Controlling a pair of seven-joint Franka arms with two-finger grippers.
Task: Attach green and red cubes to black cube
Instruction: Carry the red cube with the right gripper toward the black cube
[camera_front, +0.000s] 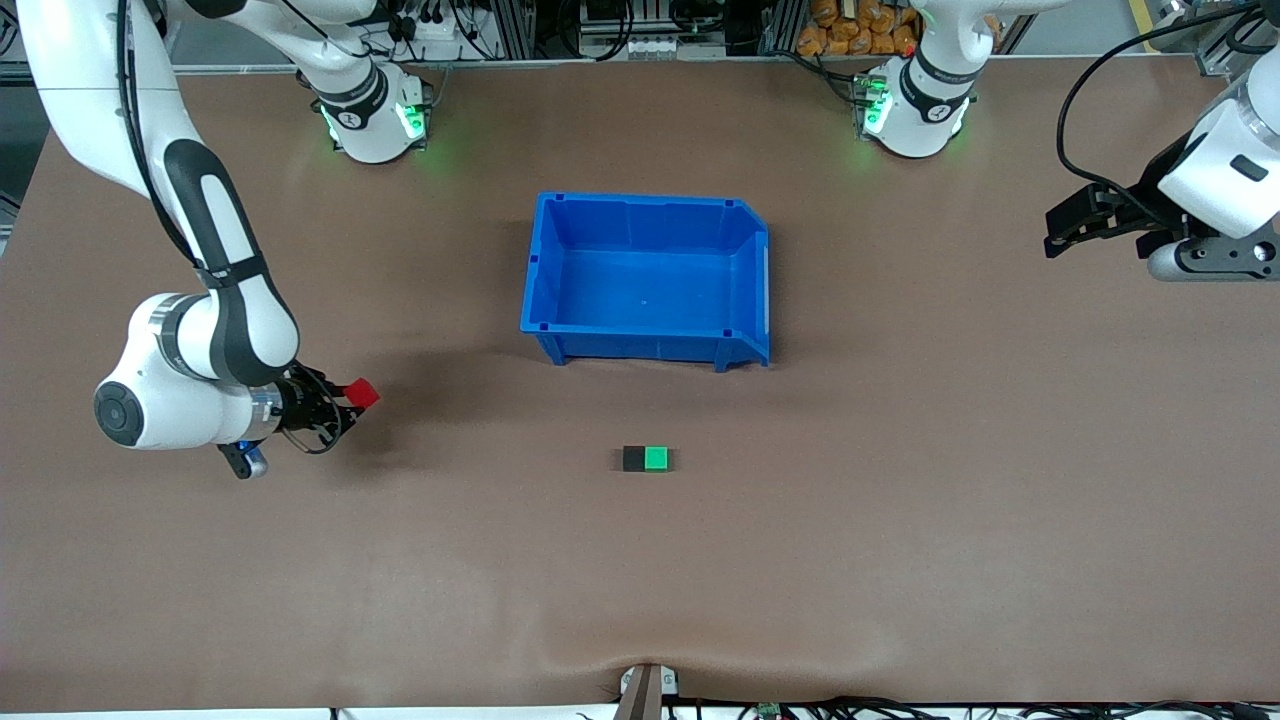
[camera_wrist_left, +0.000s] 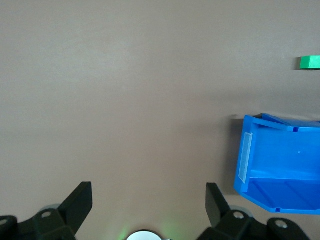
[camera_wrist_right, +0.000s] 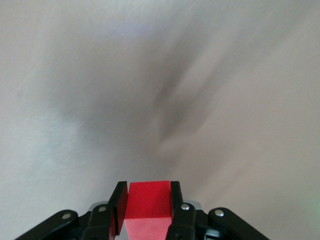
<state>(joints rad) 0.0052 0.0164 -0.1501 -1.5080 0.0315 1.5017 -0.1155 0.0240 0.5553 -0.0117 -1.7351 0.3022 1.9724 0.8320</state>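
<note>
Brown table (camera_front: 900, 520) – right gripper (camera_front: 352, 398) clenching red cube (camera_front: 362, 392), left gripper (camera_wrist_left: 149, 202) spread, waiting

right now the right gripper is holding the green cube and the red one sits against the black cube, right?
Colours swapped. The right gripper is shut on the red cube, as the right wrist view shows; the front view shows the green cube against the black cube.

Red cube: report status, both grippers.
Right gripper shut on small red cube, above table. Left gripper open, waiting. Green cube touching black cube, nearer camera than blue plastic bin. Path clear.
</note>
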